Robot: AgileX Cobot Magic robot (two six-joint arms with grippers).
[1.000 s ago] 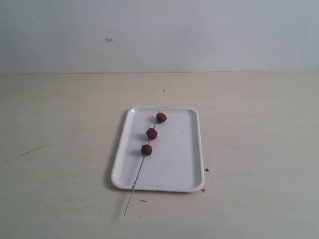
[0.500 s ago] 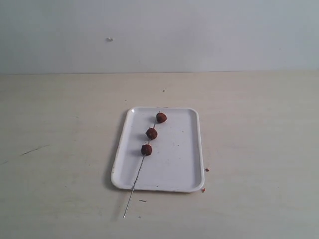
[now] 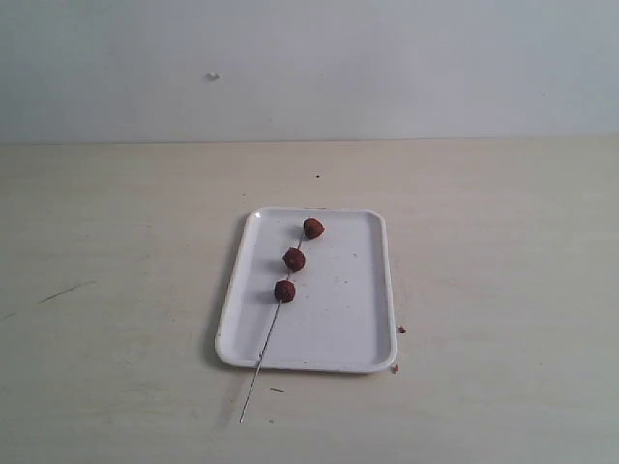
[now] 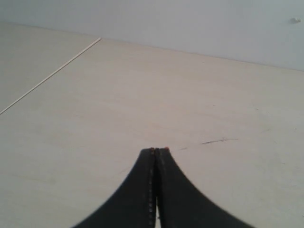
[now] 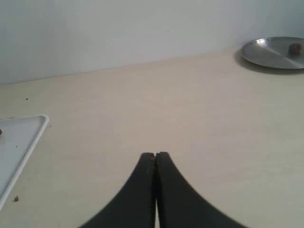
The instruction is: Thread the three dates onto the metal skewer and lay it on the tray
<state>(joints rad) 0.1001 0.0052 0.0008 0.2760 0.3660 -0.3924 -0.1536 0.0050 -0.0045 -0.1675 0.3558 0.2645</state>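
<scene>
Left gripper: black jaws pressed together, tip to tip, nothing between them; it hangs over bare tabletop.
Right gripper: jaws likewise closed flat against each other and holding nothing; one rounded corner of the tray is near it.
Dates: three, dark reddish brown, all threaded on the skewer. They sit in a slanted row at the centre of the exterior frame, the far one, the middle one and the near one spaced apart, none touching.
Skewer: thin grey rod lying on the tray, slanting from upper right to lower left. Its bare end crosses the near rim and sticks out over the table at lower centre.
Tray: white, rounded corners, low rim, flat on the table in the middle of the frame, with a few dark specks on its floor.
Crumbs: small reddish bits on the table just off the tray's lower right corner.
Table: pale wood-toned top, with a thin dark scratch at middle left.
Metal dish: round and shiny, well apart from the tray, with a small brown lump in it.
Wall: plain grey-white, filling the upper third.
</scene>
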